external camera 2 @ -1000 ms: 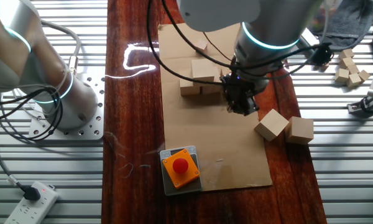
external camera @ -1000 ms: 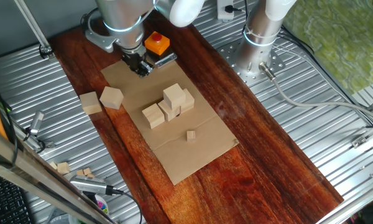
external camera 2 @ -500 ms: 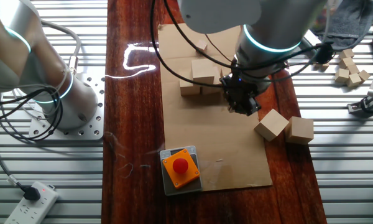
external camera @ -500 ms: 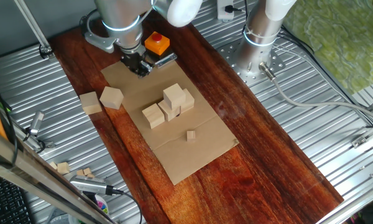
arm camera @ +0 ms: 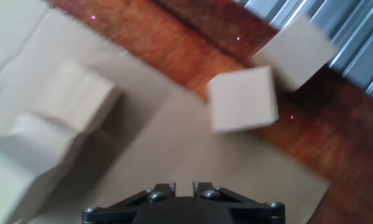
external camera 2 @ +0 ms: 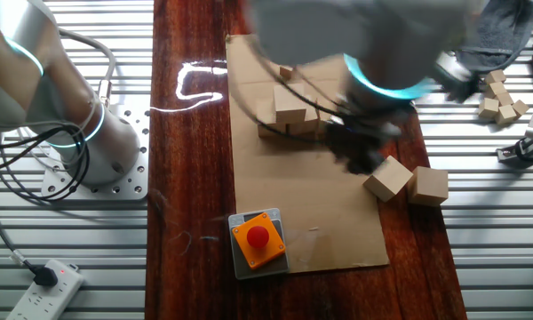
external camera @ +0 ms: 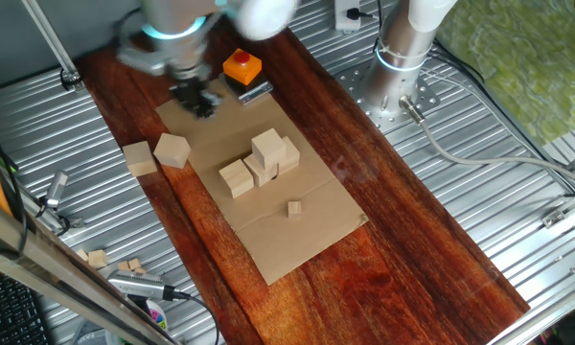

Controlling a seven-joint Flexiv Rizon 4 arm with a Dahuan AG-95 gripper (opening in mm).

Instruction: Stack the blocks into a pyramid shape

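The gripper (blurred) was seen empty, jaw opening not discernible. Two loose blocks lay at its 7 o'clock, likely targeted for the part-built stack.

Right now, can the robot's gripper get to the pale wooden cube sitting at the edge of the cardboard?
Probably yes. The gripper hangs just beside that pale wooden cube, with only bare cardboard between them. Its neighbour cube sits on the far side.

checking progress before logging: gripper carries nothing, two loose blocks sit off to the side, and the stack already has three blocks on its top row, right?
Not quite. The stack has just one block on top, clear in one fixed view. The rest holds: the gripper is empty and two loose blocks sit aside.
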